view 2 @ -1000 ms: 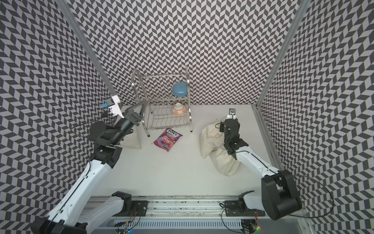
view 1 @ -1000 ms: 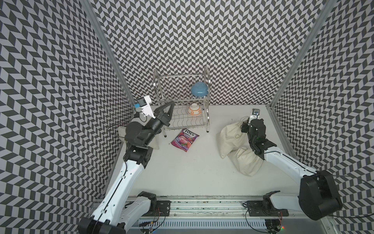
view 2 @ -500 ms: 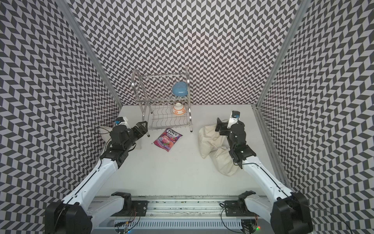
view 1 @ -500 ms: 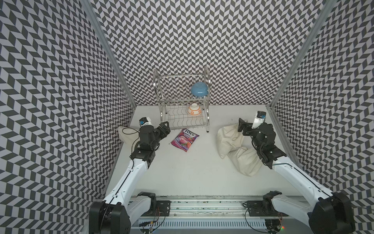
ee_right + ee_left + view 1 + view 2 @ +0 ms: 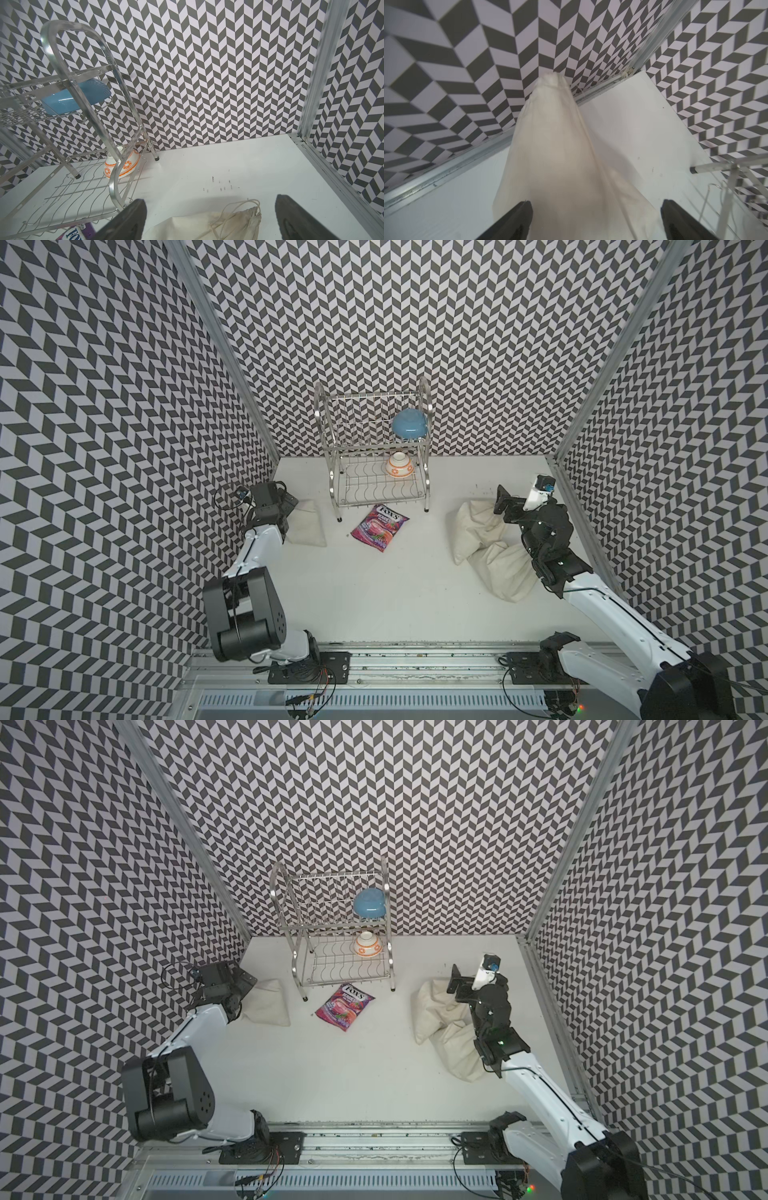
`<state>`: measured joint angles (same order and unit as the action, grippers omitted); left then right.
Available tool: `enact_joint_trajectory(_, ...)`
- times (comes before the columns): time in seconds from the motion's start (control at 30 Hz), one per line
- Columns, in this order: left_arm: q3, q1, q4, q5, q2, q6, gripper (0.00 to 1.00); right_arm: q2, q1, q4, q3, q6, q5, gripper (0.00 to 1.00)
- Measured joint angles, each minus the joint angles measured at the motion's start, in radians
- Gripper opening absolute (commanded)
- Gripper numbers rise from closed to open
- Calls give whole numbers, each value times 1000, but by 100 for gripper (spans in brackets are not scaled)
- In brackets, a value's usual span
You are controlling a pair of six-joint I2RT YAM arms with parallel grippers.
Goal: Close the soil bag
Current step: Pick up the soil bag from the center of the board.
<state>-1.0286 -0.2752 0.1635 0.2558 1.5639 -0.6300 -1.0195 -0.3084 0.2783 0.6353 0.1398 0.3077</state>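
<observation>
Since 1 second ago, the left arm has been lowered and both pincers opened. In both top views the soil bag [image 5: 478, 531] is seen beside the empty right gripper [image 5: 503, 506]. The left gripper [image 5: 286, 506], also empty, overhangs another cloth bag [image 5: 307, 522]. Left wrist view: that cloth is framed by spread jaws. Right wrist view: the neck is gathered and the drawstring [image 5: 239, 204] slack, so closing is judged nearly done.

Dark-grey-and-white chevron-patterned walls [image 5: 374, 323] surround a plain white tabletop [image 5: 395, 593], a cream cloth drawstring bag [image 5: 471, 522], a glossy blue bowl [image 5: 409, 425], an orange-patterned white bowl [image 5: 400, 466] and a pink-purple sweets packet [image 5: 379, 527].
</observation>
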Motion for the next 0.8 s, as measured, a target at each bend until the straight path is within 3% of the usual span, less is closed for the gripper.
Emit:
enact_joint_trajectory(0.17, -137, -11, 34, 46, 209, 35, 100, 10, 0, 3, 0, -2, -2, 100)
enact_joint_trajectory(0.23, -159, -24, 41, 37, 272, 34, 92, 12, 0, 6, 0, -2, -2, 100)
enact_joint_trajectory(0.37, -160, -51, 46, -26, 349, 25, 50, 12, 0, 6, 0, -2, -3, 100)
enact_joint_trajectory(0.47, -122, -57, -1, -79, 325, 25, 3, 12, 0, 6, 0, -2, -5, 100)
enact_joint_trajectory(0.67, 101, -42, -41, -105, 77, 11, 0, 13, 0, 6, 0, -3, -10, 100)
enact_joint_trajectory(0.8, 185, 26, -25, -68, -127, 27, 0, 13, 0, 6, 0, -3, -32, 100)
